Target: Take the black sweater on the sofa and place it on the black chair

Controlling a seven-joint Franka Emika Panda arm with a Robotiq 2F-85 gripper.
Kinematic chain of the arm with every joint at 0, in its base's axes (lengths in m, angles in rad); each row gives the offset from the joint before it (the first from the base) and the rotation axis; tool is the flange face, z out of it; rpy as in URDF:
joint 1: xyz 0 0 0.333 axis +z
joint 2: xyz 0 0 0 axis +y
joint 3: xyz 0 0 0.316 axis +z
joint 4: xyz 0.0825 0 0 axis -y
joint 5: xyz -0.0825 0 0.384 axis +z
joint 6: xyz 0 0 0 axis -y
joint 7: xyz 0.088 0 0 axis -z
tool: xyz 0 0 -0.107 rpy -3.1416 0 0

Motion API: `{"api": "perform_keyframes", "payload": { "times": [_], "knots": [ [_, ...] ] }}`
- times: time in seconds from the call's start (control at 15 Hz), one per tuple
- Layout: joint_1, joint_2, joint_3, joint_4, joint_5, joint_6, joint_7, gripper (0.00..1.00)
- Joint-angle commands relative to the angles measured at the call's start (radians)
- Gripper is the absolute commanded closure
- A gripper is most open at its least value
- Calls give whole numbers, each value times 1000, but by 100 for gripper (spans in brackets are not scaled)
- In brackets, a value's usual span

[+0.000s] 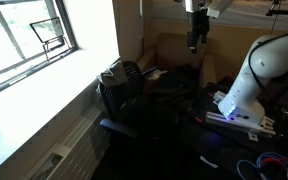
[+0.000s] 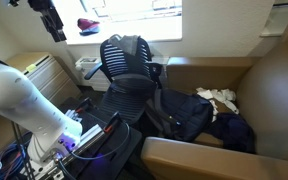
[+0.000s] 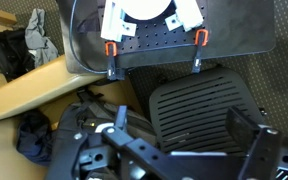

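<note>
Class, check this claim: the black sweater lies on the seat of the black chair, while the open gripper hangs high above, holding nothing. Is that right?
Not quite. The black sweater lies on the sofa, beside the black chair, as an exterior view shows. The gripper is open, high up and empty.

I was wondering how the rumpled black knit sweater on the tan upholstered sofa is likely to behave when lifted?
The black sweater lies in soft folds on the tan sofa, so it will probably droop and trail from a pinch. A pale crumpled cloth lies right beside it and might get dragged along.
</note>
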Motion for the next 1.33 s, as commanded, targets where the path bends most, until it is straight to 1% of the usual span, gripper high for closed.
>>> {"api": "perform_keyframes", "payload": {
  "times": [0.0, 0.07, 0.2, 0.33, 0.47, 0.53, 0.6, 0.67, 0.87, 0.93, 1.0, 1.07, 1.27],
  "knots": [
    [-54, 19, 35, 11, -6, 74, 158, 0],
    [-87, 43, 3, -11, -24, 117, 174, 0],
    [-148, 41, -46, -83, -72, 200, 204, 0],
    [-216, 47, -100, -139, -114, 255, 231, 0],
    [-292, 102, -162, -175, -157, 307, 251, 0],
    [-325, 154, -199, -177, -166, 319, 248, 0],
    [-270, 95, -161, -139, -143, 263, 232, 0],
    [-291, 116, -180, -146, -147, 273, 224, 0],
    [-276, 114, -167, -135, -146, 271, 228, 0],
    [-307, 126, -145, -133, -138, 322, 354, 0],
    [-322, 171, -178, -114, -131, 352, 363, 0],
    [-347, 200, -202, -108, -149, 393, 392, 0],
    [-448, 280, -304, -112, -208, 536, 417, 0]
  ]
}}
